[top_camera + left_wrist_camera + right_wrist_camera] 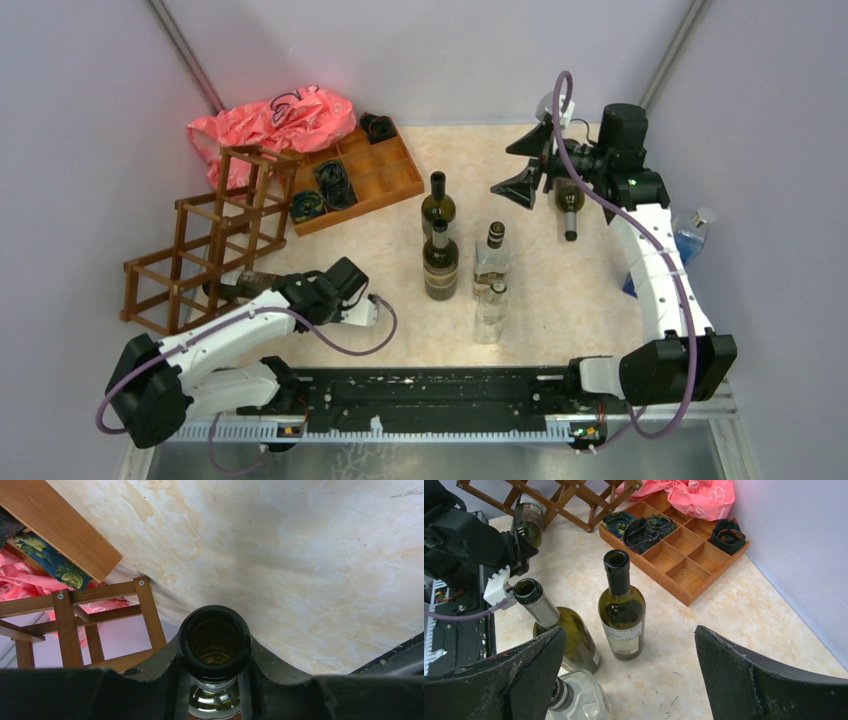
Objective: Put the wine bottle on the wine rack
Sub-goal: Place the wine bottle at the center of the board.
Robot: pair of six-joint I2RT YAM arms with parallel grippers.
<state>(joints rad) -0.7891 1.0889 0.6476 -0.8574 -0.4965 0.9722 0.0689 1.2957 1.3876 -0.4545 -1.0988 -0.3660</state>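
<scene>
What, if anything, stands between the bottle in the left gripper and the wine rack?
Nothing visible. The left gripper holds the wine bottle by its neck, its base at the wine rack's near cells; the standing bottles and tray sit off to the side.

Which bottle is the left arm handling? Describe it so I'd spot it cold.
Find the dark wooden wine rack at the left of the table. At its near end is a dark bottle, the left gripper shut on its neck. Unlike the bottles standing mid-table, it is tilted and held.
</scene>
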